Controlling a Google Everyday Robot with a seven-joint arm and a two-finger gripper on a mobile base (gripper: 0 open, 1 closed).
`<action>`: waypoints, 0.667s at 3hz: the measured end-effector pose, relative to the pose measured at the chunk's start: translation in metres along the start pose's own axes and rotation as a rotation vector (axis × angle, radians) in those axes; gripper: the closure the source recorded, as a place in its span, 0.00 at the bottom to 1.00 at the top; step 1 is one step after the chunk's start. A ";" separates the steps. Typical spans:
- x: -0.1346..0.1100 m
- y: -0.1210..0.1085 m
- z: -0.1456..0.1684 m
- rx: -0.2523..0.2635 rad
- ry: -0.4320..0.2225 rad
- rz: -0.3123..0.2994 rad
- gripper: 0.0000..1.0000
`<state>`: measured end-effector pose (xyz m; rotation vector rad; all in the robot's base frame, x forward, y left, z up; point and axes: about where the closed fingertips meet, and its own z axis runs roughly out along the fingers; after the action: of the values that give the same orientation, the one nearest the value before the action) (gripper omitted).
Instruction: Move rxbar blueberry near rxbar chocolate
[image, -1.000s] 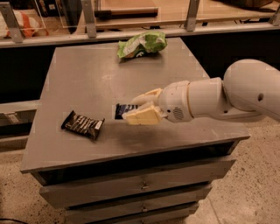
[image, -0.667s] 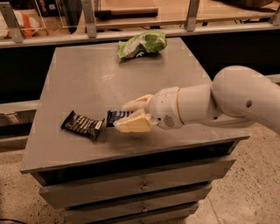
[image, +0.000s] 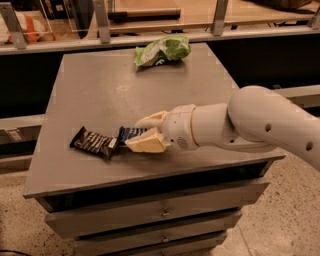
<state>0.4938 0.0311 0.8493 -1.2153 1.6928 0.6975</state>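
The rxbar chocolate (image: 94, 142), a brown-black bar with pale stripes and a white end patch, lies near the front left of the grey cabinet top (image: 100, 85). The rxbar blueberry (image: 129, 134), navy blue with white lettering, sits right beside its right end, nearly touching it. My gripper (image: 145, 132) reaches in from the right with its cream fingers (image: 145, 145) closed around the blueberry bar, low at the surface. The bar's right part is hidden by the fingers.
A green and white snack bag (image: 162, 50) lies at the back of the cabinet top. Drawers (image: 150, 212) run below the front edge. A railing and shelf stand behind the cabinet.
My gripper has carried the blueberry bar leftward across the top, from a short gap away to right beside the chocolate bar. The chocolate bar has not moved.
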 end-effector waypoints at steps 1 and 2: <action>0.001 -0.003 0.005 0.015 -0.003 0.010 0.83; 0.001 -0.006 0.008 0.015 -0.010 0.020 0.59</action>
<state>0.5018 0.0352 0.8457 -1.1842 1.7013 0.7003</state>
